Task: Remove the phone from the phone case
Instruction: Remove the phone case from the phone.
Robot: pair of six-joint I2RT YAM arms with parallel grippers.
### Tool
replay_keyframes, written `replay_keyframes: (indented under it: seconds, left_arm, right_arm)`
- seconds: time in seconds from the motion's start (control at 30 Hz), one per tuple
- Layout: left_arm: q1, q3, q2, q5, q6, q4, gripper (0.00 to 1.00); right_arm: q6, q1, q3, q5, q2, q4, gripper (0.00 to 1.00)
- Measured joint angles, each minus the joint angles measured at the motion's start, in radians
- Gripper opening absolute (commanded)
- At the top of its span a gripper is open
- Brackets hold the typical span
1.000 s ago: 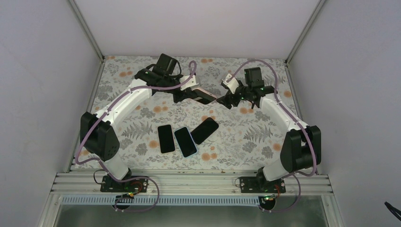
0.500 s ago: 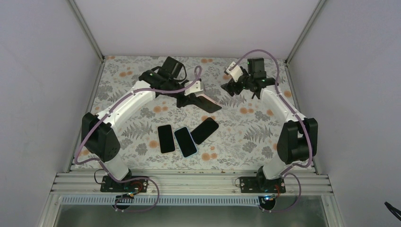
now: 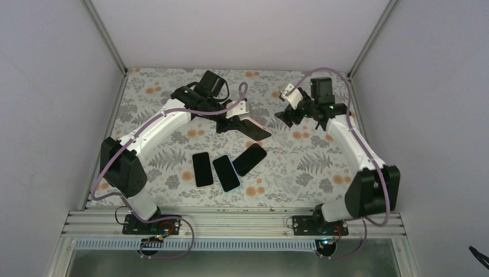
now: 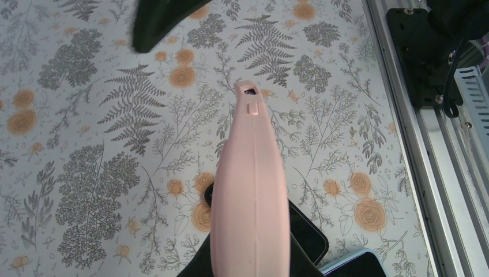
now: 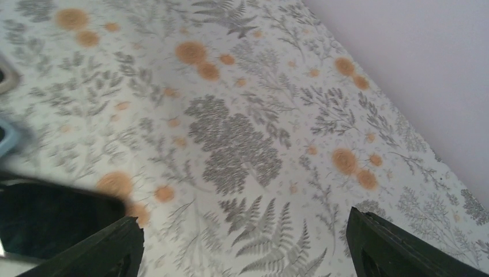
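You had the pink phone case (image 4: 251, 190) pinched in your left claw (image 3: 235, 119), which was shut on one end of it. The case was held up in the air over the far middle of the bench (image 3: 150, 92). From above, the dark face of the phone (image 3: 257, 131) showed inside the pink rim, so I think the phone was not out yet (the wrist view showed only the thin pink side, so I could not be sure). Your right claw (image 3: 290, 113) hung near the case, off to its right and not touching it. Its fingers (image 5: 118, 248) were spread wide with nothing between them. Three other phones (image 3: 226, 172) lay flat side by side nearer to you, well apart from the case. The step in hand looked like getting into place for the pull. Next, the right claw would need to come in and grip the free end of the phone, not the pink rim. Then it could peel the phone out while the left claw held firm.
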Motion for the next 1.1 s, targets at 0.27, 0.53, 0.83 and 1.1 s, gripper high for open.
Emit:
replay_keyframes:
  seconds: [0.27,0.53,0.83,1.1]
  left_arm:
    - [0.000,0.000,0.001,-0.005,0.002,0.006,0.02]
    - [0.000,0.000,0.013,-0.006,0.002,0.007,0.02]
    - [0.000,0.000,0.017,-0.014,0.001,0.015,0.02]
    - [0.000,0.006,0.040,-0.014,0.001,0.016,0.02]
  right_arm:
    - [-0.061,-0.006,-0.114,-0.082,-0.196,-0.114,0.90]
    - [-0.063,-0.006,-0.171,-0.135,-0.172,-0.137,0.89]
    - [-0.064,-0.006,-0.175,-0.184,-0.168,-0.145,0.89]
    - [-0.064,-0.006,-0.175,-0.190,-0.133,-0.143,0.88]
